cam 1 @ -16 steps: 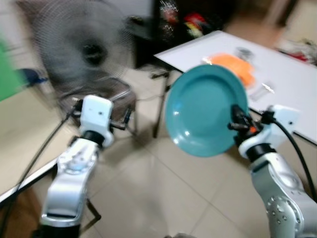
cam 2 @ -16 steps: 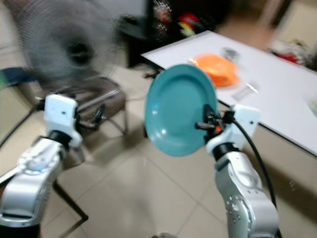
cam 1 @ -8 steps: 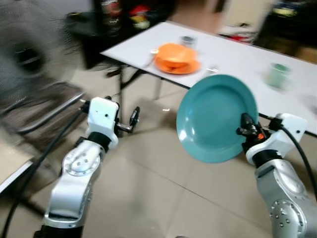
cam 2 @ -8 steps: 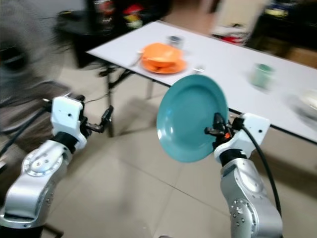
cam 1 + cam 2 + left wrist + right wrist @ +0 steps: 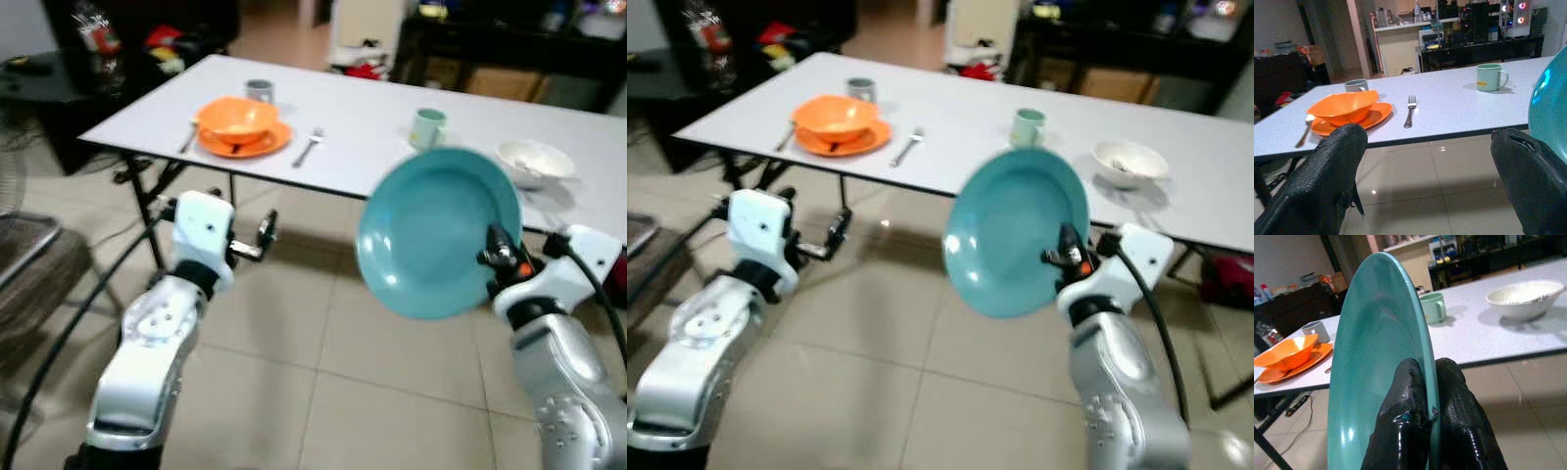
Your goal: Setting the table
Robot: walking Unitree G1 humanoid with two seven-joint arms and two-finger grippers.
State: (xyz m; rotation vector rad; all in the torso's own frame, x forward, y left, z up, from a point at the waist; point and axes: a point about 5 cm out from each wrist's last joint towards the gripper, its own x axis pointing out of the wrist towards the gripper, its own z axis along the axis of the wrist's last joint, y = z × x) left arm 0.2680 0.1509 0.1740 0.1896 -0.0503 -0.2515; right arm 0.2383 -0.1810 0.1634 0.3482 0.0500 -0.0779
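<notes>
The right gripper (image 5: 1422, 406) holds a round teal plate (image 5: 438, 233) by its rim, with the two black fingers (image 5: 1405, 401) closed on opposite faces of the rim edge. The plate stands nearly on edge, in the air above the tiled floor (image 5: 294, 392) and in front of the near edge of the long white table (image 5: 362, 127). Its concave face is turned toward the robot's head and slightly to the robot's left; its back faces the table. Being round, the plate has no long axis; its flat plane runs close to vertical, with the upper rim tipped slightly away from the robot.

The left gripper (image 5: 1430, 181) is raised above table-top height, to the robot's left of the plate and well apart from it. Its two black fingers (image 5: 1327, 176) are spread wide and hold nothing. It points toward the table.

On the table, toward the robot's left, an orange bowl (image 5: 235, 117) sits on an orange plate (image 5: 243, 143). A spoon (image 5: 1305, 131) lies beside that plate on its left, a metal fork (image 5: 309, 147) lies on its right, and a small grey cup (image 5: 259, 90) stands behind it. Nearer the middle stands a pale green mug (image 5: 427, 127). A white bowl (image 5: 534, 162) sits further to the robot's right. Dark shelving with objects (image 5: 1474, 24) stands behind the table.
</notes>
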